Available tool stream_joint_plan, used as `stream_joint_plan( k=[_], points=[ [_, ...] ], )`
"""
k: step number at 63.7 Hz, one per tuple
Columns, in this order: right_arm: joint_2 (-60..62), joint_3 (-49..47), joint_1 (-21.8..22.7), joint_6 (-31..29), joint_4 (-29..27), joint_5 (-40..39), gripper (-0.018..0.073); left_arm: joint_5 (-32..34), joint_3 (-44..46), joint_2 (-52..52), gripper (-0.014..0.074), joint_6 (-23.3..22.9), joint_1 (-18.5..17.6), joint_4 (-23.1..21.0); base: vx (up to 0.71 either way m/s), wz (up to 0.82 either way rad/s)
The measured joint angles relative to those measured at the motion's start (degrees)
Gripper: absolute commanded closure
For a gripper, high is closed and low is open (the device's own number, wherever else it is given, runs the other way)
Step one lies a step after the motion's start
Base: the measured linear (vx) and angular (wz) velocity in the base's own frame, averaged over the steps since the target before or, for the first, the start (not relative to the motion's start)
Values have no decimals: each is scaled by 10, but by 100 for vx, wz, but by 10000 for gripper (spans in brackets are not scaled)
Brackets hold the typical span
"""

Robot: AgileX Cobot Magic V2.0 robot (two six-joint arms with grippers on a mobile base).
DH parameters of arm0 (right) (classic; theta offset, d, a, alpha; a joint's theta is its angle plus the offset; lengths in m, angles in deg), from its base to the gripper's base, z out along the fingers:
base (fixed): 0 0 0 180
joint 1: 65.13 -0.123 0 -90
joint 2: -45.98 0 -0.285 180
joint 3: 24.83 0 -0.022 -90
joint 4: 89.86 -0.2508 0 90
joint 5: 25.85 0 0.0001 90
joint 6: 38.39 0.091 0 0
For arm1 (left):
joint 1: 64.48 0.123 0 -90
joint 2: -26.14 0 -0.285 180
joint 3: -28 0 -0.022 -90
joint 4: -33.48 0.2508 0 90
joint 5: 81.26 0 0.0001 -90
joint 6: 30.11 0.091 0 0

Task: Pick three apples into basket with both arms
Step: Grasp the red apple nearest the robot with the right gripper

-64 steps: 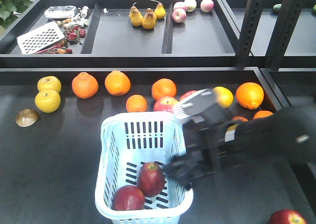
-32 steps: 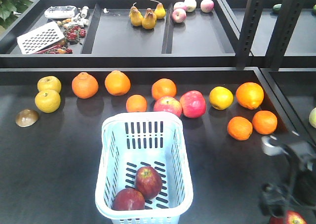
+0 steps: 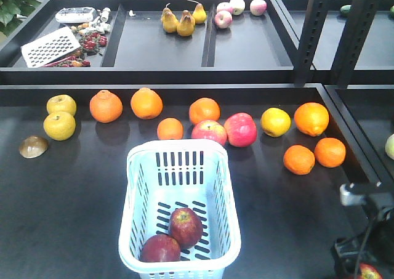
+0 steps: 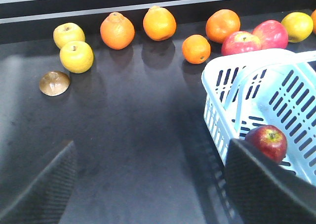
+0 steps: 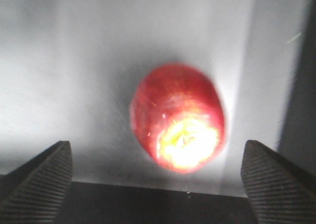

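Note:
The pale blue basket stands at the front middle of the table, with two dark-red apples lying side by side in it. A third dark-red apple lies at the front right corner, partly covered by my right arm. In the right wrist view that apple lies just ahead of my right gripper, which is open and not touching it. My left gripper is open over bare table, left of the basket. One apple shows inside.
Behind the basket runs a row of oranges, two yellow apples and pink-red apples. A brown round object lies at the left. A raised shelf of trays holds pears. Black posts stand at the back right.
My right arm has swung from the basket's right side to the front right corner, over the third apple. The two apples in the basket have stayed put.

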Motion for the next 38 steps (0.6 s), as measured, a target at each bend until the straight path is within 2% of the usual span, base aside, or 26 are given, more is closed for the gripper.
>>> stream_joint_plan(
  k=[15,25,32,38],
  points=[
    [-78,0,0,49,52,-25,-65,0,0,0,6,0,0,0,0,0],
    [-97,0,0,59,58,-55,-24,0,0,0,6,0,0,0,0,0],
    [-97,0,0,61,58,-66,55,0,0,0,6,0,0,0,0,0],
    [-97,-1,0,63,52,-67,167,0,0,0,6,0,0,0,0,0]
  ],
)
